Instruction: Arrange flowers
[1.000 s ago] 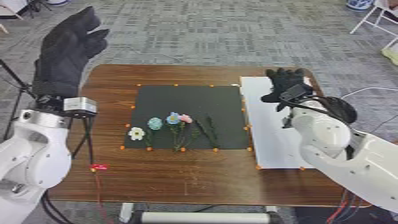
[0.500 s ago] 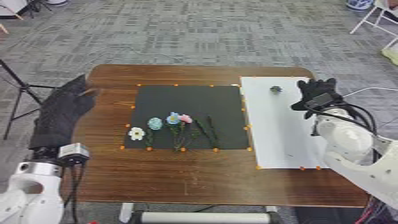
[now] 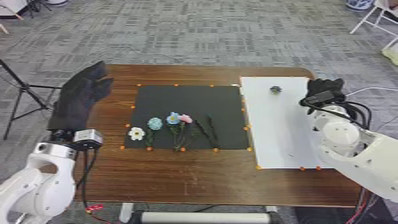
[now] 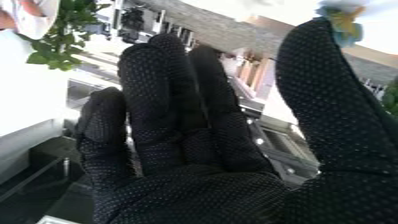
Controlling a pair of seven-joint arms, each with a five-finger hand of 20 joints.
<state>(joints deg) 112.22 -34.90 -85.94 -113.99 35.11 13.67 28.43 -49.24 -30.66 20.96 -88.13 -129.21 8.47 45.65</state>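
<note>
Left of the right hand [image 3: 324, 90], see 1 dark flower [image 3: 275, 90] on white paper [image 3: 286, 132]. Nearer the left hand [image 3: 78, 100], find 1 white flower [image 3: 136, 133], 1 teal flower [image 3: 155, 123], 1 blue flower [image 3: 172, 119], 1 pink flower [image 3: 186, 118] and green stems [image 3: 212, 134] on black mat [image 3: 182, 100]. See fingers loosely extended on both hands.

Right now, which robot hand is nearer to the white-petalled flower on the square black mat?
Left. The left hand is close by, left of the flower; the right hand far right of it, at the edge of the white sheet.
</note>
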